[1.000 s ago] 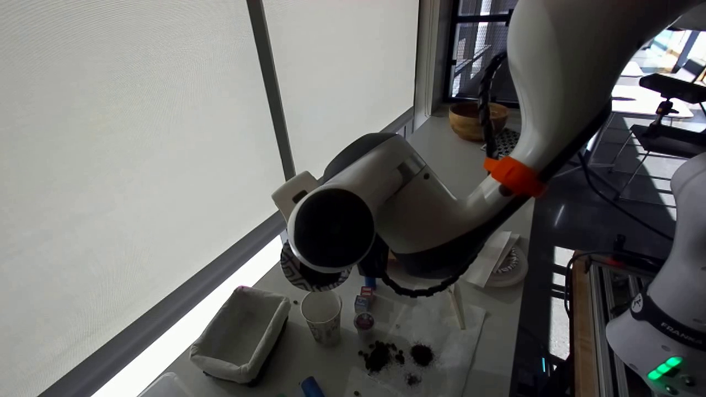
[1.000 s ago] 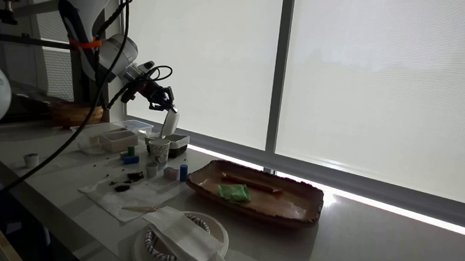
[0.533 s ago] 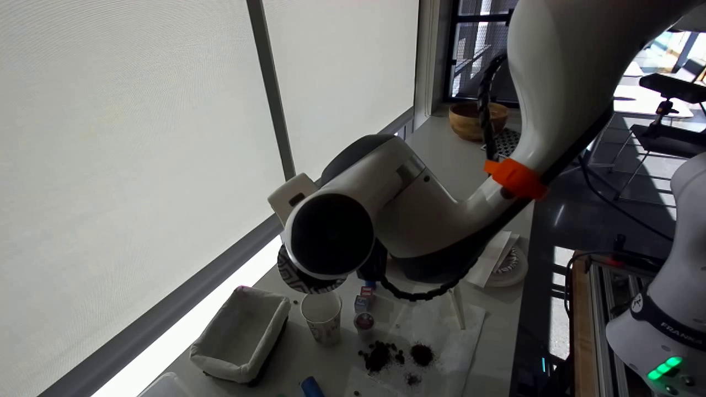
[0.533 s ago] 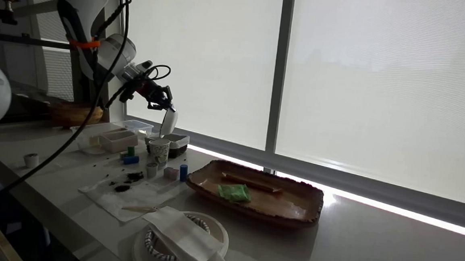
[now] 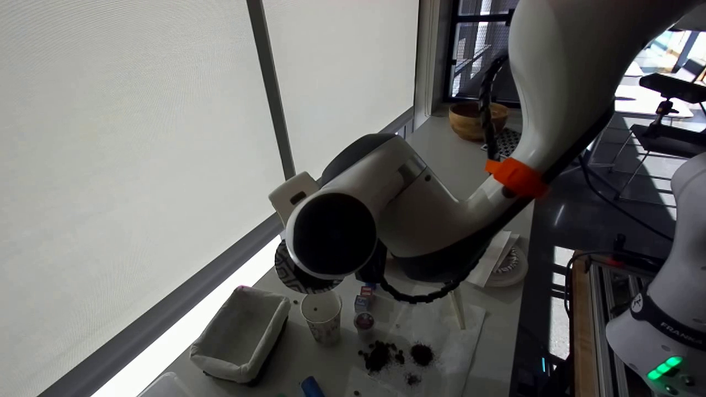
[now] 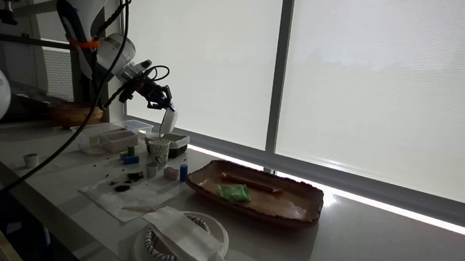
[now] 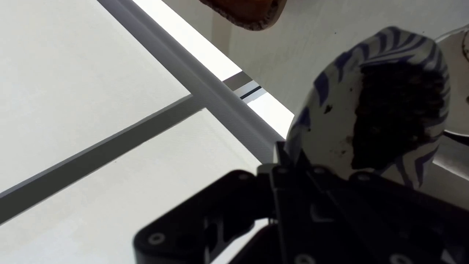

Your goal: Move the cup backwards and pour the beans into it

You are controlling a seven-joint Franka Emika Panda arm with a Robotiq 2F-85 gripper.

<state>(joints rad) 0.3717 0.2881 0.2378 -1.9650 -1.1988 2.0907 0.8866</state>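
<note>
While the jaws pinch the patterned bowl (image 7: 331, 128) by its rim, the pour looks under way but far from finished: in the wrist view a big dark load of beans (image 7: 397, 113) sits in the bowl, toward the side away from the jaws. In an exterior view the bowl hangs steeply tilted above the cup (image 6: 159, 153), w/ a thin dark line (image 6: 160, 134) below its lip — prob. beans dropping, too small to be sure. Cup's upright on the counter (image 6: 363, 243), in an exterior view between the lined basket (image 5: 237, 331) on the left and a small pod (image 5: 364, 321) on the right; a dark speck (image 5: 315, 309) shows in its mouth, so maybe a bean's in. Shifting it back is prob. done, b/c pouring seems on, tho its spot alone can't prove it. Left to do, I'd say: tip more, empty the bowl, level out. Dark heaps (image 5: 378, 357) on the white sheet (image 5: 430, 320) lie outside the cup; can't tell if they count.

Writing: FRANKA on the robot's base (image 5: 656, 337), at right — the only word legible. The pod's lid and small boxes (image 5: 362, 303) seem to carry print, too tiny to read; the cup has a scroll-like pattern, no lettering I can make out.
</note>
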